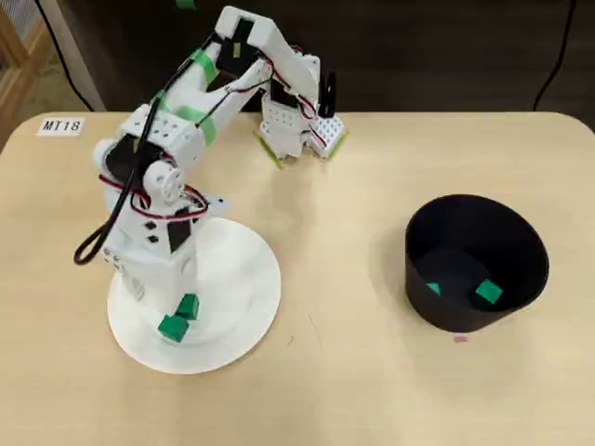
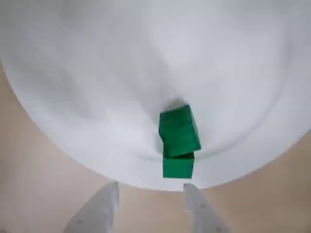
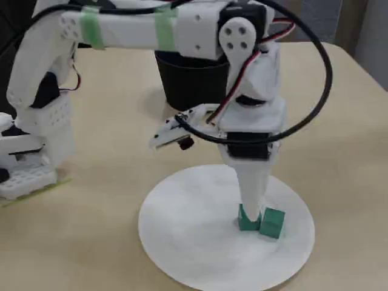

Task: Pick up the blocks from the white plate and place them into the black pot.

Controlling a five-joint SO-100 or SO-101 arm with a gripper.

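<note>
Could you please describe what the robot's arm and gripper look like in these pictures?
The arm is white printed plastic with black servo blocks at the joints, green tape bands round its upper link, and black and red cables looping beside it. The gripper has two pale, tapered fingers. The base sits on a green-edged mount.

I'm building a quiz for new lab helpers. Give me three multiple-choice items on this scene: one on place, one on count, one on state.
1. Where are the two small bright green cubes nearest the arm?
A. on the bare table
B. on the round white plate, touching each other
C. inside the pot

2. How many green cubes show inside the round matte black pot?
A. none
B. two
C. four

3. How does the white two-finger gripper stand?
A. jaws apart, above the cubes, holding nothing
B. shut on a cube
C. over the pot

Answers: 1 B, the wrist view shows both cubes on the plate. 2 B, the overhead view shows two in the pot. 3 A, the wrist view shows an empty gap between the jaws.
</note>
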